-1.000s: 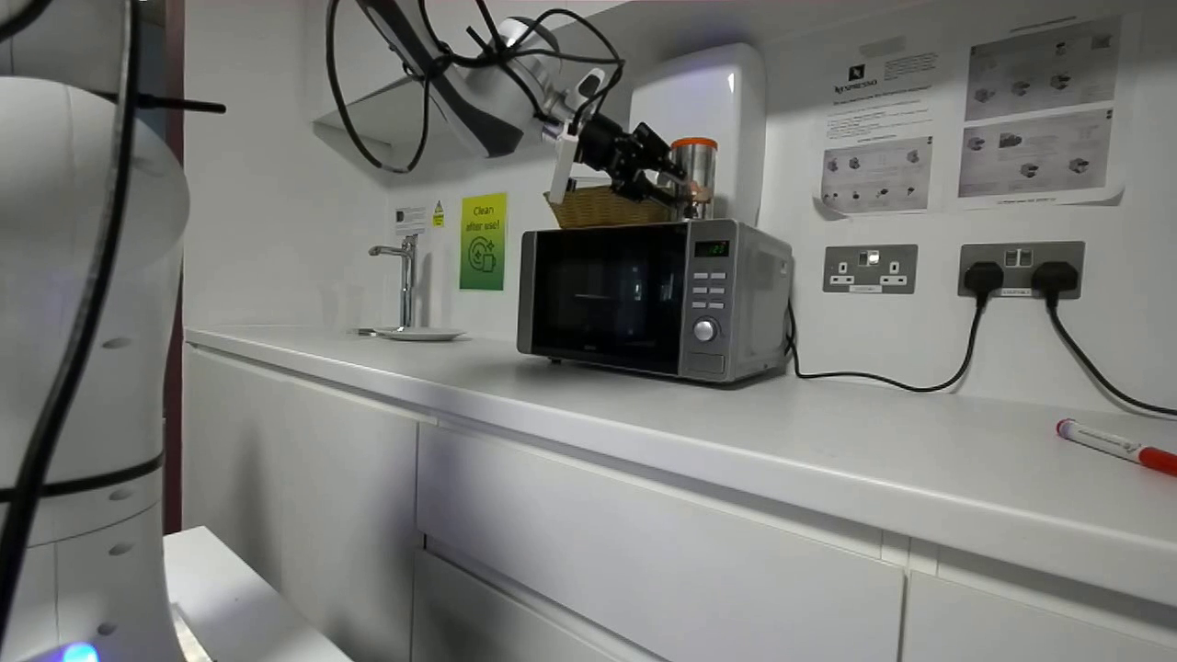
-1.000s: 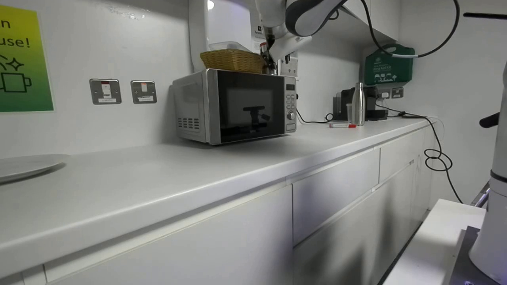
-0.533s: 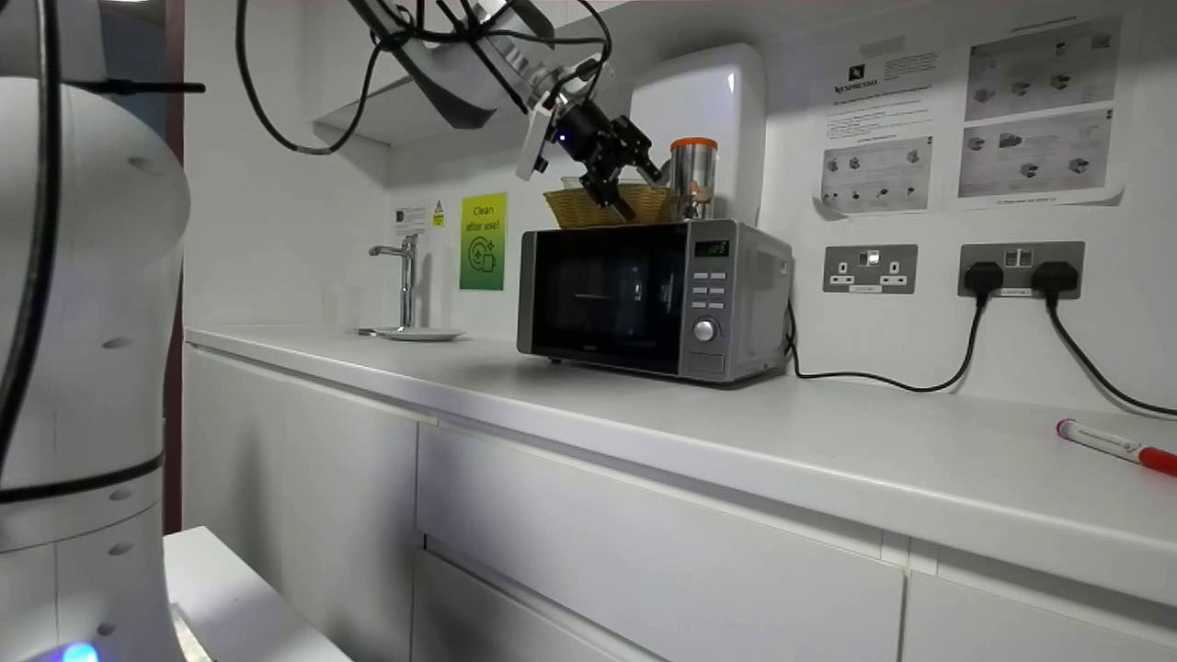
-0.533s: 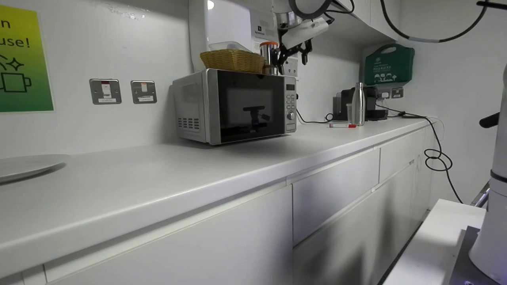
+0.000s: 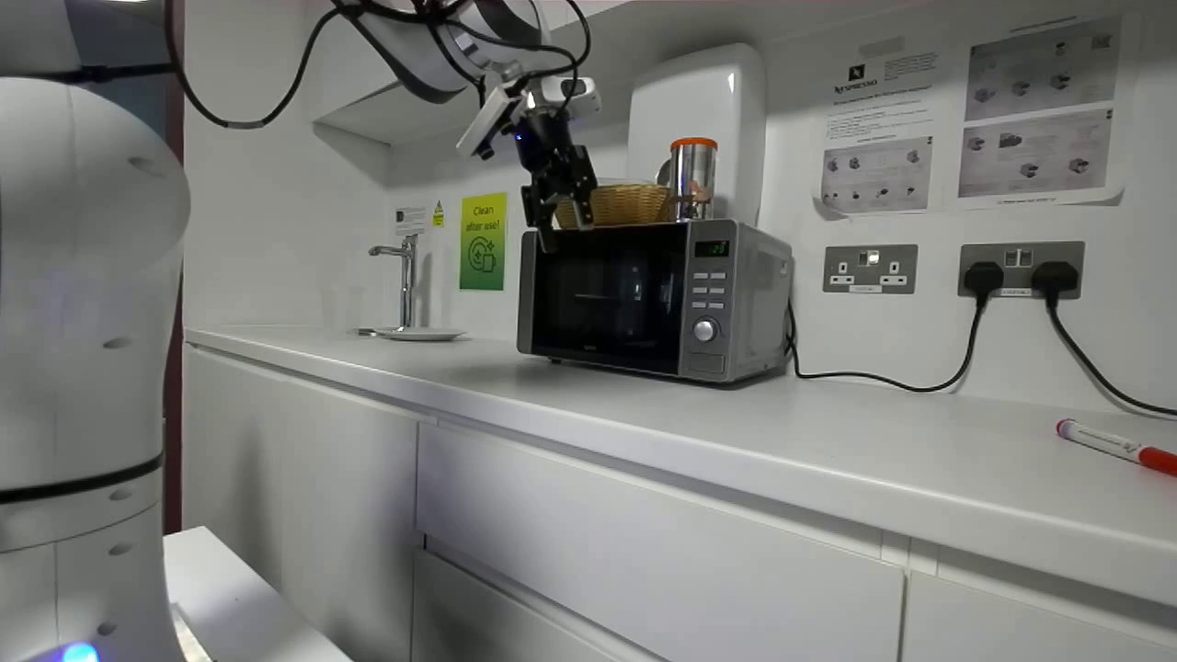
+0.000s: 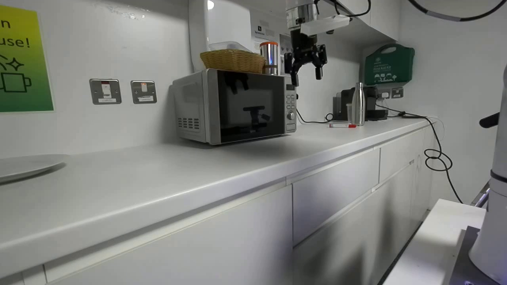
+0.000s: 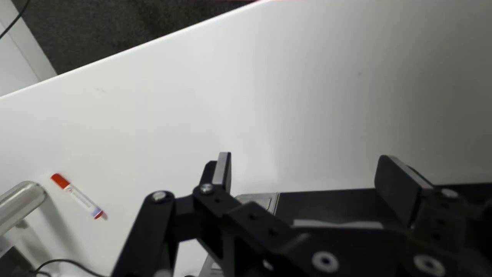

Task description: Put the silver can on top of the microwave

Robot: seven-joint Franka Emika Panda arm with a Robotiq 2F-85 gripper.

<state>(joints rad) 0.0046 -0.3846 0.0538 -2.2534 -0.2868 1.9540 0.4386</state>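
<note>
The silver can (image 5: 693, 179), with an orange lid, stands upright on top of the microwave (image 5: 611, 299), near its right end and beside the basket. The can (image 6: 269, 57) and the microwave (image 6: 250, 109) show in both exterior views. My gripper (image 5: 567, 235) is open and empty, pointing down in front of the microwave, apart from the can. It also shows in an exterior view (image 6: 307, 80). In the wrist view the open gripper (image 7: 303, 165) has nothing between its fingers; the microwave's dark door (image 7: 330, 206) lies below. The can is out of the wrist view.
A wicker basket (image 5: 625, 204) sits on the microwave left of the can. A white wall unit (image 5: 703, 101) is behind it. A red marker (image 7: 78, 196) and a metal bottle (image 6: 359, 105) are on the counter (image 6: 166, 174). A plate (image 6: 27, 164) lies at the other end.
My gripper was at the can one second ago. It has opened, let go and pulled back from the can toward the counter's front. The can stays standing on the microwave.
</note>
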